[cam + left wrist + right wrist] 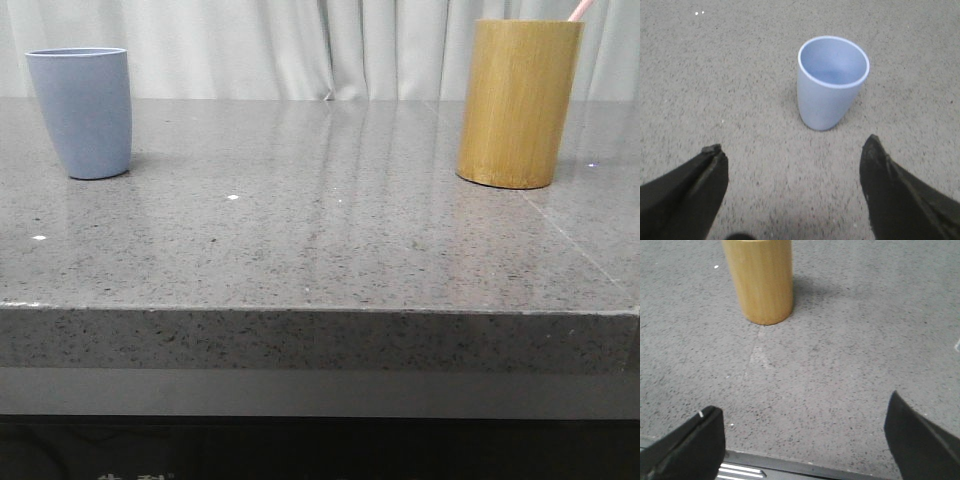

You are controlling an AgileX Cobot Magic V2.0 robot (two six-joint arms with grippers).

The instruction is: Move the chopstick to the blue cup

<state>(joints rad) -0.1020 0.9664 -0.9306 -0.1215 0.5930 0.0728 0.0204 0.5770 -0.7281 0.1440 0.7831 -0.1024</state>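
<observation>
Chopstick (581, 9) pickup turns on one relation: the pink stick stands in the bamboo holder (519, 103) on the right side of the table (320, 250), so the right arm looks the nearer one.

Nearest the robot, the right gripper (805, 435) hangs with its jaws spread wide and nothing between them, low over the table's near edge; the holder stands ahead of it, well apart.

The left gripper (792, 187) is likewise spread and empty, with the blue cup (832, 82) just ahead of it, upright and empty inside.

Farther back in the front view, only the stick's pink tip shows above the holder's rim, leaning right; its long axis runs well off upright, so a lift should go up and to the right. The cup stands far left, well apart from the holder.

No brand, label or legible writing shows on either vessel.
</observation>
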